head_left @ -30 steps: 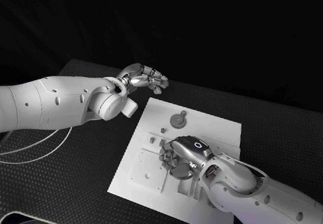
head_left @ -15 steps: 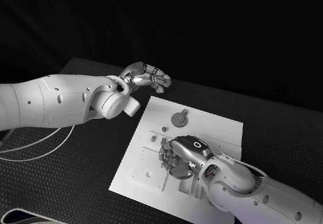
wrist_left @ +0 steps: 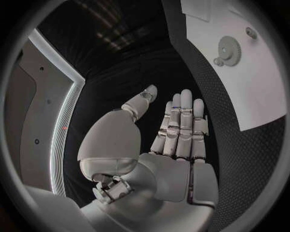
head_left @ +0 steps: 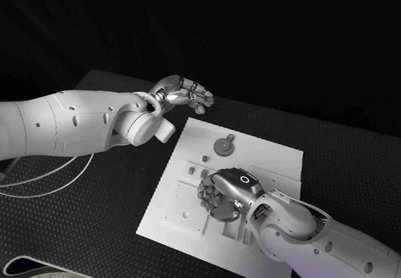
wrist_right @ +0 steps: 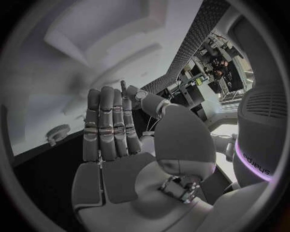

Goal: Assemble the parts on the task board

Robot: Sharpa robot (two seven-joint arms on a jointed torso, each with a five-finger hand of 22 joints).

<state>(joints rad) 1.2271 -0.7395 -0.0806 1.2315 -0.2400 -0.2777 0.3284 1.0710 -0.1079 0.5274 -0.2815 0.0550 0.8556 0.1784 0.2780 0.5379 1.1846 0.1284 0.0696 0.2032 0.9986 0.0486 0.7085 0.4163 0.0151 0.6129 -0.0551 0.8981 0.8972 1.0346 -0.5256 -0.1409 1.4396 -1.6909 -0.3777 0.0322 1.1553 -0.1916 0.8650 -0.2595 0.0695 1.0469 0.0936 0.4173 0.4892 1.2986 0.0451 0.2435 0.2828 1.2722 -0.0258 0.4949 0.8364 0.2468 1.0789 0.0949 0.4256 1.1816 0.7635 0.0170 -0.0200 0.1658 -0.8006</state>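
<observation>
Your right hand lies low over the middle of the board, fingers straight and together in its wrist view; whether it grasps a part cannot be told. Just beyond it, a gear lies flat on the board. Your left hand hovers past the board's far corner above the desk, fingers extended, grasping nothing.

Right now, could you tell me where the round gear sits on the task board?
In the head view, the gear lies near the far edge of the task board, between the left hand beyond the board and the right hand.
</observation>
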